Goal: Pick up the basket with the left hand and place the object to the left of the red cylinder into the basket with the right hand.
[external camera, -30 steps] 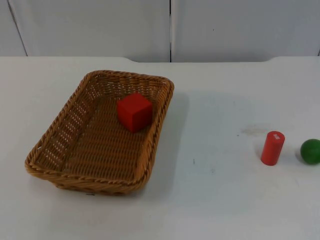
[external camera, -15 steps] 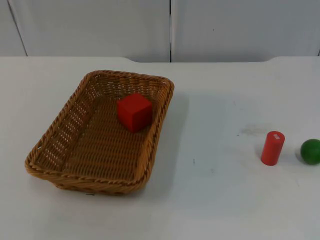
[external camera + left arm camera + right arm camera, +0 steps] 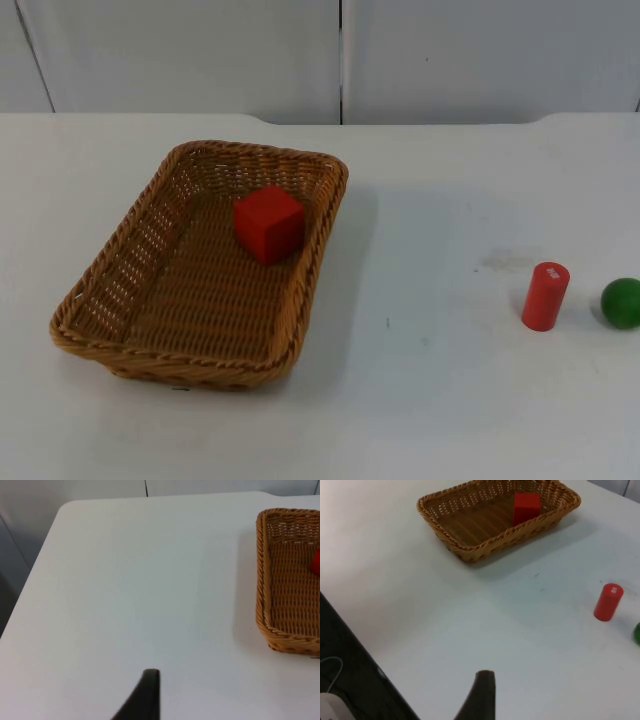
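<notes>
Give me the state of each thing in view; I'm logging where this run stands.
basket: resting on the table, not held
red cube: lying inside the basket
red cylinder: upright on the table
green ball: on the table, right of the cylinder
left gripper: waiting over bare table beside the basket
right gripper: waiting, holding nothing

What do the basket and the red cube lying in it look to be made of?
Basket: woven wicker or rattan, tan-brown, with a braided rim and open gaps in the side walls; it could be synthetic. Red cube: a solid painted block with a matte finish, flat faces and crisp edges, probably wood, though plastic cannot be ruled out.
</notes>
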You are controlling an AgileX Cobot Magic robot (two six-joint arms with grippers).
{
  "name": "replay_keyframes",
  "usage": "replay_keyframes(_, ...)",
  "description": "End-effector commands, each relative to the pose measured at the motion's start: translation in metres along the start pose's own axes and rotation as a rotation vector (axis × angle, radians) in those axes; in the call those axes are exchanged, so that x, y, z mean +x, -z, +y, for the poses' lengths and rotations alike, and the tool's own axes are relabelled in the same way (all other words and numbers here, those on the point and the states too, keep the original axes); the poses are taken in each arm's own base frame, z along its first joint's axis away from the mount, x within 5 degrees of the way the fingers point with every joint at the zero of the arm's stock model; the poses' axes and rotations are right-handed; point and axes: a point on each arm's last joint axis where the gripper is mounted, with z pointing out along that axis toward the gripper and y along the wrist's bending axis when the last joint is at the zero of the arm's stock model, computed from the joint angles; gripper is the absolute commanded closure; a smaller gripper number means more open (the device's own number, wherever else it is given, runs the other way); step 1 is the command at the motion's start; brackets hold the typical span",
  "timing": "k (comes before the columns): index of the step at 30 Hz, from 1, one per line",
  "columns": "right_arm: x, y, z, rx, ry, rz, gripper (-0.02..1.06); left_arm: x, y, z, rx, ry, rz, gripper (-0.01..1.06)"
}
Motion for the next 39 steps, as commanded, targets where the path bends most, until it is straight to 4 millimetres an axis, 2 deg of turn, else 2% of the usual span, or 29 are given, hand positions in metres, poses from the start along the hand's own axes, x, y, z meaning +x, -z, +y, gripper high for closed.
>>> replay_keyframes(1, 0.0012, -0.0002, 0.0000, -0.005, 0.017, 0.003, 0.27, 0.0014, -0.0004, -0.0007, 0.014, -0.001, 0.003, 0.01)
replay_keyframes(5, 0.0003, -0.0007, 0.0032, -0.041, -0.012, -0.009, 0.27, 0.0017, -0.0007, -0.0007, 0.014, -0.001, 0.004, 0.00)
replay_keyframes(9, 0.0024, -0.0092, 0.0026, -0.032, -0.056, -0.021, 0.27, 0.0017, -0.0007, -0.0007, 0.014, -0.001, 0.004, 0.00)
replay_keyframes(25, 0.0019, -0.0085, 0.0024, -0.030, -0.052, -0.024, 0.27, 0.0017, -0.0007, -0.0007, 0.014, -0.001, 0.004, 0.00)
replay_keyframes(28, 0.0019, -0.0085, 0.0024, -0.030, -0.052, -0.024, 0.24, 0.0017, -0.0007, -0.0007, 0.014, -0.001, 0.004, 0.00)
replay_keyframes(29, 0.0019, -0.0085, 0.0024, -0.030, -0.052, -0.024, 0.19, 0.0017, -0.0007, -0.0007, 0.014, -0.001, 0.004, 0.00)
replay_keyframes(31, 0.0019, -0.0085, 0.0024, -0.030, -0.052, -0.024, 0.01, 0.0017, -0.0007, -0.0007, 0.014, -0.001, 0.004, 0.00)
replay_keyframes(32, 0.0019, -0.0085, 0.0024, -0.030, -0.052, -0.024, -0.01, 0.0017, -0.0007, -0.0007, 0.014, -0.001, 0.004, 0.00)
replay_keyframes(39, 0.0019, -0.0085, 0.0024, -0.030, -0.052, -0.024, -0.01, 0.0017, -0.0007, -0.0007, 0.014, -0.001, 0.004, 0.00)
